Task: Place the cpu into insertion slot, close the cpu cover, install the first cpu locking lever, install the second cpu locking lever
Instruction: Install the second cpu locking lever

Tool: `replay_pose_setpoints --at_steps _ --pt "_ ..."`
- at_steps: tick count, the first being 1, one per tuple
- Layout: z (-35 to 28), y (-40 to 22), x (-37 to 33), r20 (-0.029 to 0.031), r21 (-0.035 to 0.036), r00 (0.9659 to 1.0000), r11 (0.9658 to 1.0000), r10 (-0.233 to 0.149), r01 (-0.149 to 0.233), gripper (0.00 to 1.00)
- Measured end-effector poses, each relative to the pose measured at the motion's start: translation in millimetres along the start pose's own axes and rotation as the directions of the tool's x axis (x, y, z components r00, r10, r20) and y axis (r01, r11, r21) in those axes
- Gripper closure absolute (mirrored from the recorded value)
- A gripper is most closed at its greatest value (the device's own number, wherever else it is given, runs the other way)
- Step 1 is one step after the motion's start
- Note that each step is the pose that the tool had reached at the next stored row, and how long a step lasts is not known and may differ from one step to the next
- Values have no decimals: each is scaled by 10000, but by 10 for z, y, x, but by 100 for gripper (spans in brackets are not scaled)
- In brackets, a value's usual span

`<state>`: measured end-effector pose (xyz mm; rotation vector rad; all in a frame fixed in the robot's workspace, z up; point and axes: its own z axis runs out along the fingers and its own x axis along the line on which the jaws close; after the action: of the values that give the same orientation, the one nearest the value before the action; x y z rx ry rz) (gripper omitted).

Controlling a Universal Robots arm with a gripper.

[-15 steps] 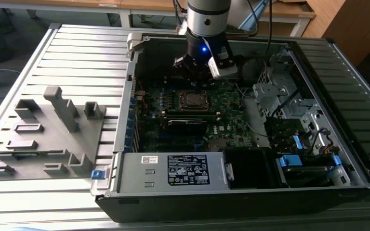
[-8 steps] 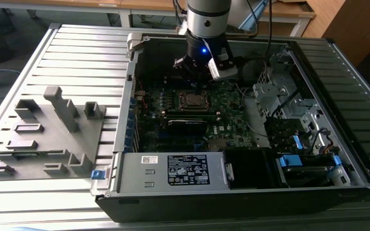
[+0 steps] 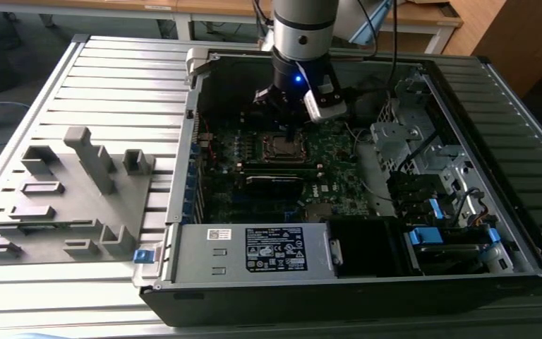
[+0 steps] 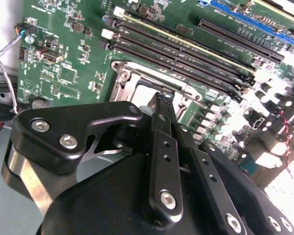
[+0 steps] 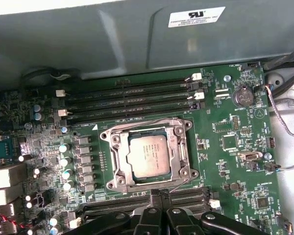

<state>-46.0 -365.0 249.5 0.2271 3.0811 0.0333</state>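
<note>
**Inspector:** Now, the exterior view first. The open computer case lies on a slatted worktop, with a grey fixture block toward the exterior view's left. The arm reaches down into the case and the pincer hangs just above the insertion slot on the motherboard.

**Clerk:** And its state?

**Inspector:** Second wrist view: the pincer has its fingers drawn together to a narrow tip, and I see nothing between them. The tip stands at the edge of the cpu cover, near the memory slots; touching or just clear, I cannot tell.

**Clerk:** Where is the chip?

**Inspector:** First wrist view: the cpu sits flat and square in the insertion slot, with the cpu cover framing its metal top. A thin wire lever runs along the far side of the frame. The pincer shows at the near side.

**Clerk:** Handling?

**Inspector:** In my judgement the chip is light, rigid and fragile underneath; it is best held by its edges only. The cover is thin stiff metal, and the levers are springy and slippery, best taken at their bent ends.

**Clerk:** Room?

**Inspector:** Tight. Memory slots flank two sides, capacitors a third, and the case wall stands beyond; above is open
</note>
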Motion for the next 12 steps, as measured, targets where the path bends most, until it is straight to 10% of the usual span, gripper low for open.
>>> replay_pose_setpoints --at_steps 12 --pt "19 -6 13 2 10 10000 10000 0 0 89"
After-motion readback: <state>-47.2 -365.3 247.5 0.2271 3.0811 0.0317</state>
